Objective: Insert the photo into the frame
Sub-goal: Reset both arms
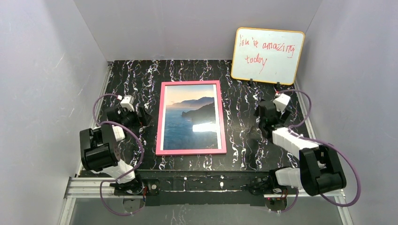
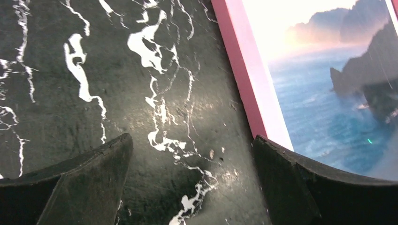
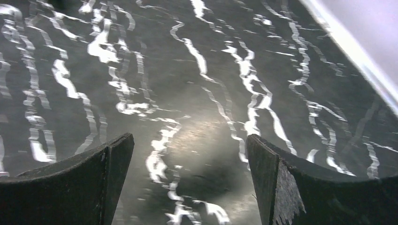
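The pink frame (image 1: 159, 117) lies flat, face up, in the middle of the black marbled table. The photo (image 1: 190, 117) of blue sea, dark mountains and orange sky shows inside it, with a glare patch on the pane. In the left wrist view the frame's left border (image 2: 244, 70) and the photo (image 2: 328, 93) run along the right side. My left gripper (image 1: 141, 117) is open and empty just left of the frame; it also shows in the left wrist view (image 2: 192, 150). My right gripper (image 1: 259, 123) is open and empty, well right of the frame, over bare table (image 3: 187, 145).
A yellow-edged whiteboard (image 1: 267, 55) with red writing leans against the back wall at the right. Grey walls close in the table on three sides. The table's right edge shows in the right wrist view (image 3: 356, 61).
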